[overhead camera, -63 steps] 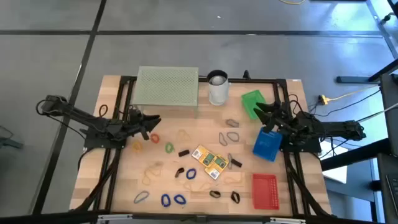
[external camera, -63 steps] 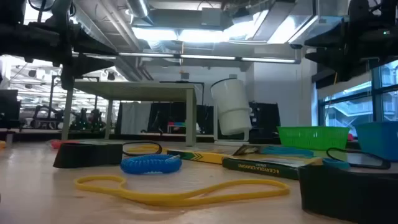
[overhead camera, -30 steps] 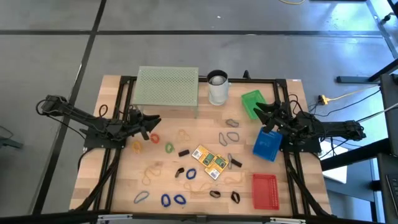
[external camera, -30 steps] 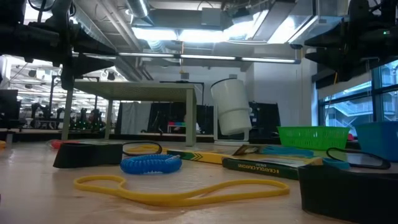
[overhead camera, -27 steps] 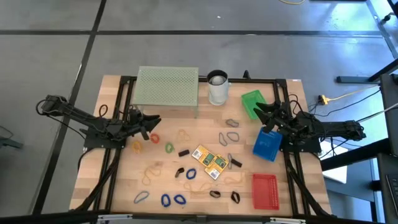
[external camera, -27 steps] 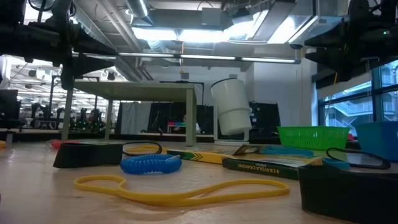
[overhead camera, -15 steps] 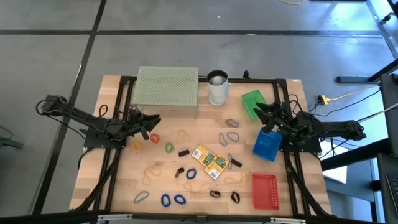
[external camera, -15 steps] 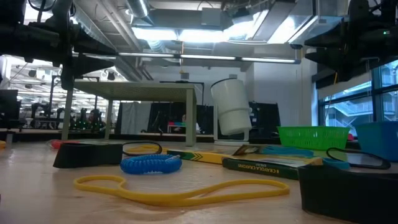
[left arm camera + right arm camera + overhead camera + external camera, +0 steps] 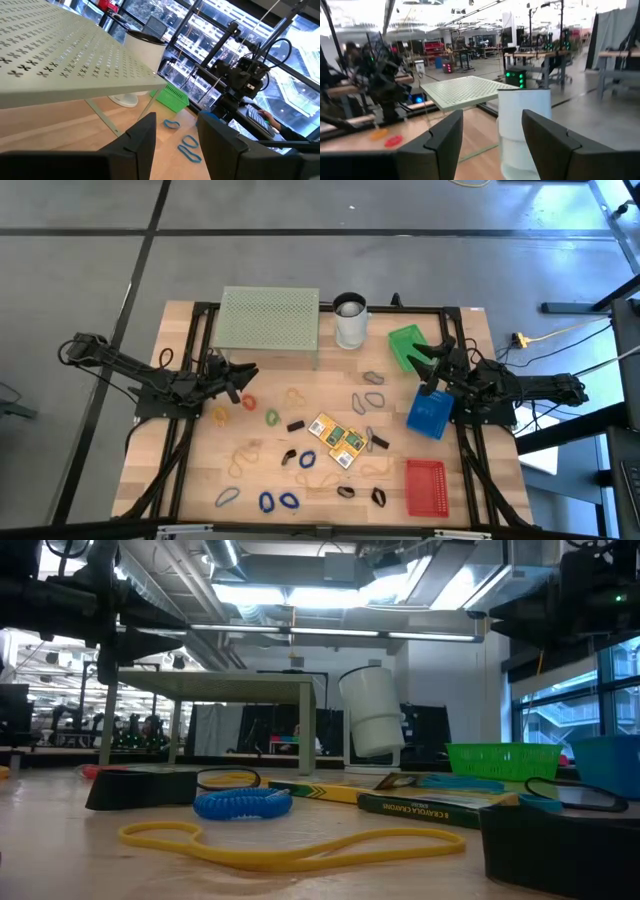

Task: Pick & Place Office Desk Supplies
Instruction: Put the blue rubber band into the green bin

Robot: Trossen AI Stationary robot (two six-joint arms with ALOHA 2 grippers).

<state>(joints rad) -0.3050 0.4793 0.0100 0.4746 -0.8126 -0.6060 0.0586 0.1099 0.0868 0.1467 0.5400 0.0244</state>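
The office desk supplies lie loose on the wooden table [image 9: 200,470]: yellow card packs [image 9: 338,438] in the middle, rubber bands such as a red one [image 9: 247,401], a green one [image 9: 272,417], blue ones [image 9: 266,501], wide black ones and grey-blue ones. My left gripper [image 9: 245,375] hovers level at the table's left, beside the pale green mesh stand [image 9: 270,318]. It is open [image 9: 175,140] with nothing between its fingers. My right gripper [image 9: 420,360] hovers level at the table's right, over the green basket [image 9: 407,345]. It is also open [image 9: 492,135] and holds nothing.
A white cup [image 9: 350,320] stands at the far edge, right of the mesh stand. A blue basket [image 9: 430,412] and a red basket [image 9: 425,485] sit along the right side. In the low view a yellow band [image 9: 290,845] and a wide black band [image 9: 242,803] lie nearest.
My right gripper has rolled a little about its own pointing line while staying in place. The objects on the table have not moved.
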